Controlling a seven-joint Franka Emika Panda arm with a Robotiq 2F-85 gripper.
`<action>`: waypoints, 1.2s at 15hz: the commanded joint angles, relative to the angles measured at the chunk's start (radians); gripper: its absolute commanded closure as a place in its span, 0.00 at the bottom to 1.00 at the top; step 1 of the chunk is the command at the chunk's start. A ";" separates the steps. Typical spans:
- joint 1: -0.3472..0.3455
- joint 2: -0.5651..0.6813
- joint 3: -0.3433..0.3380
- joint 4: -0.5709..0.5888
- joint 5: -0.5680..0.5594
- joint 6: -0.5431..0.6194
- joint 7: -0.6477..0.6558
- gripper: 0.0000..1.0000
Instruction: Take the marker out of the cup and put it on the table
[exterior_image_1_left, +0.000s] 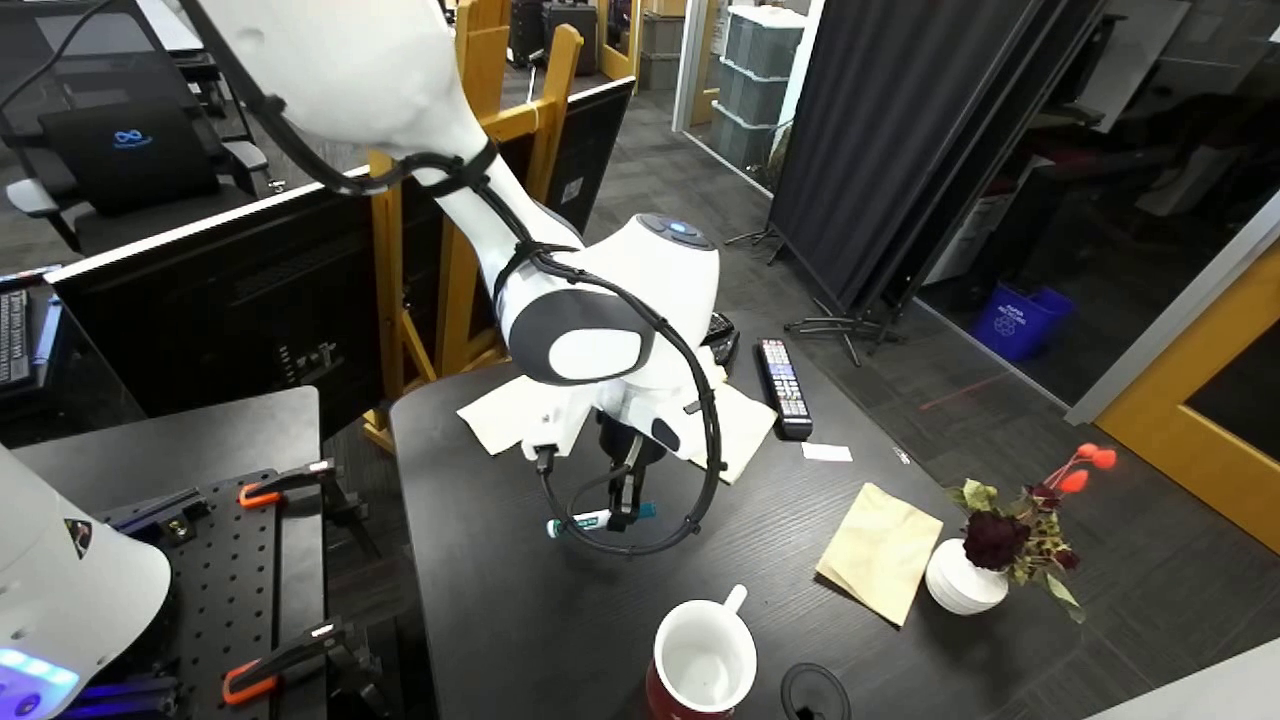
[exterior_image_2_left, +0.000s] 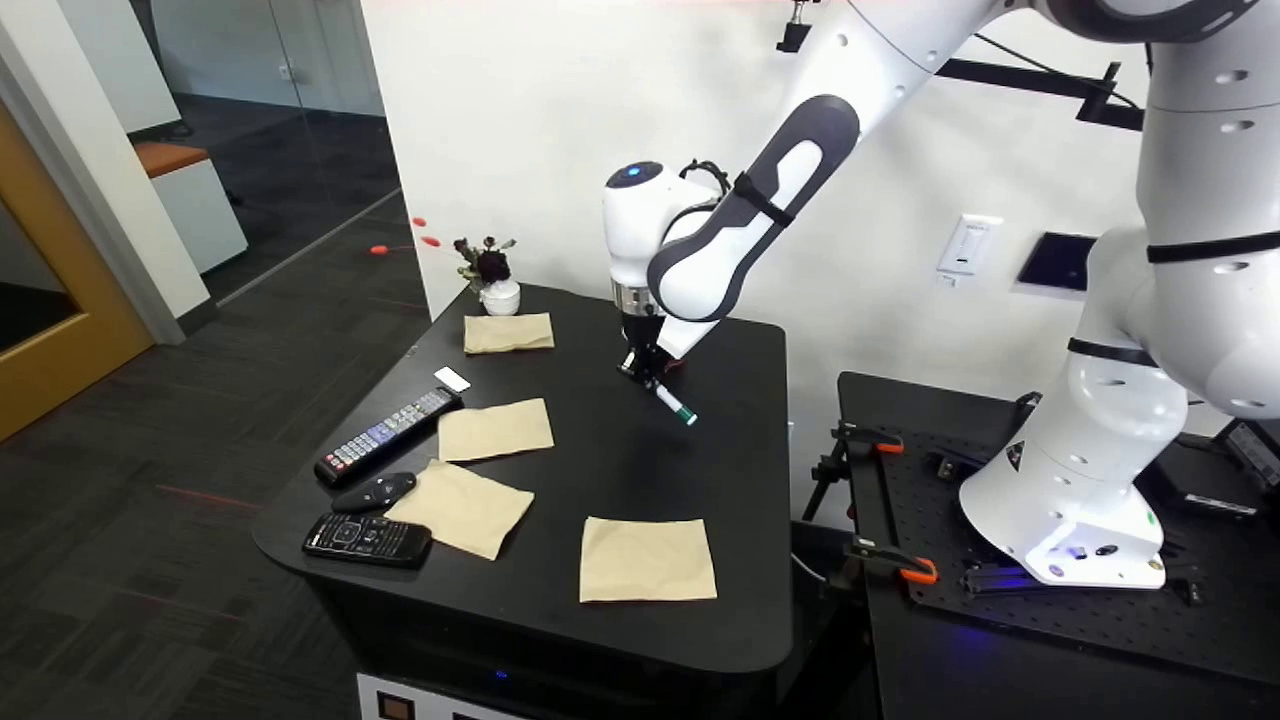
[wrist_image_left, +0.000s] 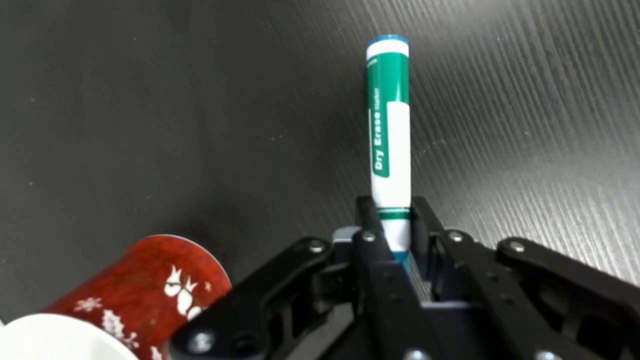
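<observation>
The marker (wrist_image_left: 390, 135) is white and green with blue ends. My gripper (wrist_image_left: 393, 215) is shut on it near one end in the wrist view, and the marker lies nearly flat. In both exterior views the marker (exterior_image_1_left: 590, 521) (exterior_image_2_left: 674, 403) sticks out from the gripper (exterior_image_1_left: 625, 508) (exterior_image_2_left: 645, 368), low over the black table (exterior_image_1_left: 520, 620) (exterior_image_2_left: 620, 470). It does not touch the top. The cup (wrist_image_left: 150, 285) is red with white figures and a white inside. It stands beside the gripper, its white mouth (exterior_image_1_left: 705, 645) showing no marker inside. In an exterior view the gripper mostly hides the cup.
Pale yellow paper notes (exterior_image_1_left: 880, 553) (exterior_image_2_left: 648, 560) lie about the table. Remotes (exterior_image_1_left: 785, 388) (exterior_image_2_left: 365, 540) and a white card (exterior_image_1_left: 827, 452) lie along one edge. A white pot with dark flowers (exterior_image_1_left: 965, 578) (exterior_image_2_left: 500, 297) stands at a corner. A black ring-shaped object (exterior_image_1_left: 815, 690) lies near the cup.
</observation>
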 joint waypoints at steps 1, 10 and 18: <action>0.015 0.033 -0.015 0.006 -0.038 0.068 -0.046 0.95; 0.070 0.057 -0.045 0.000 -0.095 0.130 -0.040 0.32; 0.078 0.051 -0.044 -0.001 -0.089 0.135 -0.044 0.00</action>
